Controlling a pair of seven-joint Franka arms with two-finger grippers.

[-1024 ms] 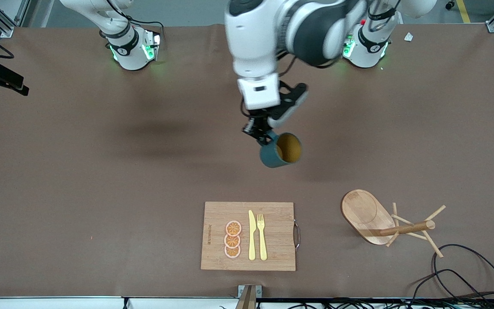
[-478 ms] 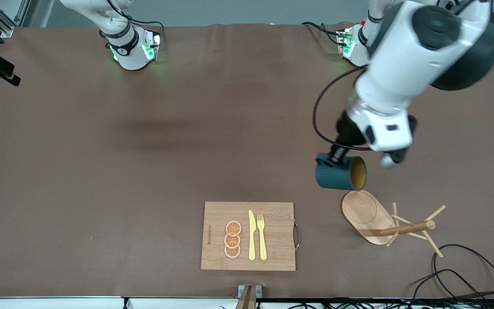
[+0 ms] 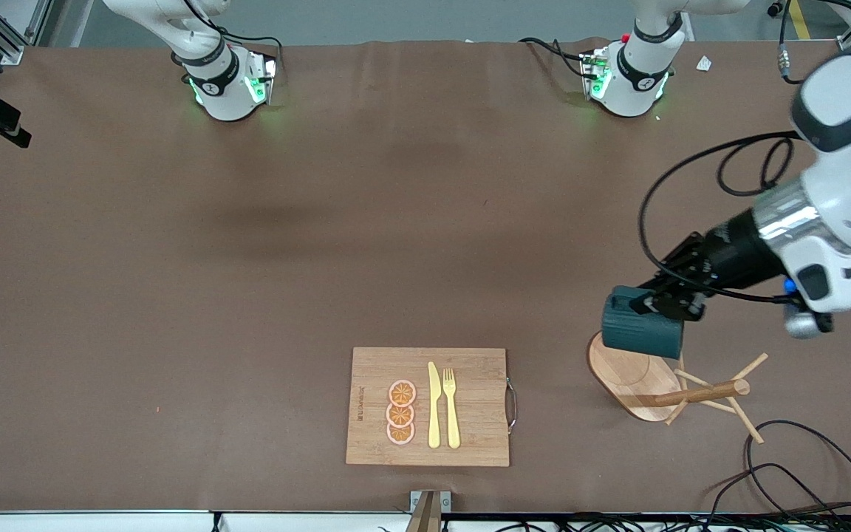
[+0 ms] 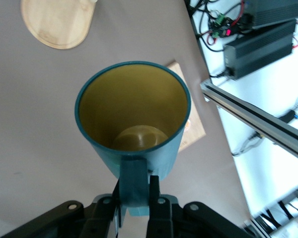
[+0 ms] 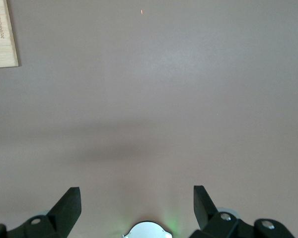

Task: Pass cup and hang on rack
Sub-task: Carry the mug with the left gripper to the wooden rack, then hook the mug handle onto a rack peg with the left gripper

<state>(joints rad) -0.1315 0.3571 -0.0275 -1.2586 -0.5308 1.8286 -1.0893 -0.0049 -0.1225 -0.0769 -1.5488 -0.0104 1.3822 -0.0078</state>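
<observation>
Left gripper (image 3: pixel 668 297) clamped on handle of teal-green cup (image 3: pixel 641 332), fingers (image 4: pixel 154 191) pinched together on the handle; cup held sideways in the air over the oval base of the wooden rack (image 3: pixel 636 375), mustard-yellow inside visible in left wrist view, mouth facing the wrist camera; left arm reaching in from its end of the table, over the rack area; right gripper (image 5: pixel 136 208) spread wide apart, holding nothing, up over bare brown table (image 3: pixel 248 258), right arm waiting; largest to smallest from here: brown table covering the whole work surface; bamboo cutting board (image 3: pixel 470 369) flat on table near the front camera edge, beside the rack toward the right arm's end; rack lying tipped, central post (image 3: pixel 699 394) slanting away from the base toward the left arm's end, thin pegs (image 3: pixel 753 365) sticking out around the post; black cable (image 3: pixel 802 458) looped on table near the rack, nearer the front camera; yellow knife (image 3: pixel 433 406) and yellow fork (image 3: pixel 452 408) side by side on the board; three orange slices (image 3: pixel 400 412) in a row on the board beside the knife
</observation>
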